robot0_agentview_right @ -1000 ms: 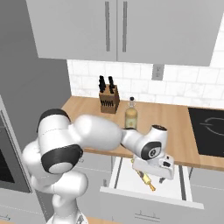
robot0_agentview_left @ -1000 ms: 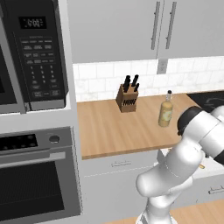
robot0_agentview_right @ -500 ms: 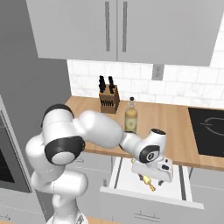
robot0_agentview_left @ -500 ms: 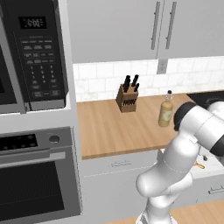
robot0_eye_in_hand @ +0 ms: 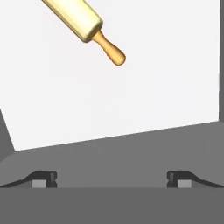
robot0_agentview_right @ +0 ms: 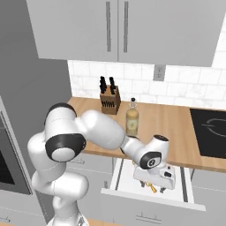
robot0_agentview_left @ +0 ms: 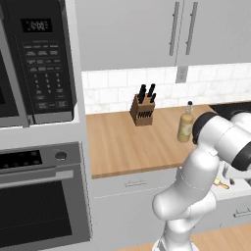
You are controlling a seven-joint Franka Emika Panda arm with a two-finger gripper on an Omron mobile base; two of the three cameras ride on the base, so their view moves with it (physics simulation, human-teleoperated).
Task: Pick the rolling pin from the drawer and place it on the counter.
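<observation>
1. Kitchen cabinetry is seen around a wood-grain surface (robot0_agentview_right: 176,132) backed by white tile, with the drawer (robot0_agentview_right: 128,178) pulled out beneath its front edge.
2. The hand (robot0_eye_in_hand: 112,177) is held above the drawer, its two fingertips (robot0_eye_in_hand: 43,178) spread wide apart and grasping nothing.
3. The rolling pin (robot0_eye_in_hand: 85,24) is seen lying on the pale drawer floor, ahead of the fingertips and apart from them.
4. An amber bottle (robot0_agentview_right: 132,118) and a knife block (robot0_agentview_right: 109,95) are stood on the surface behind the drawer.
</observation>
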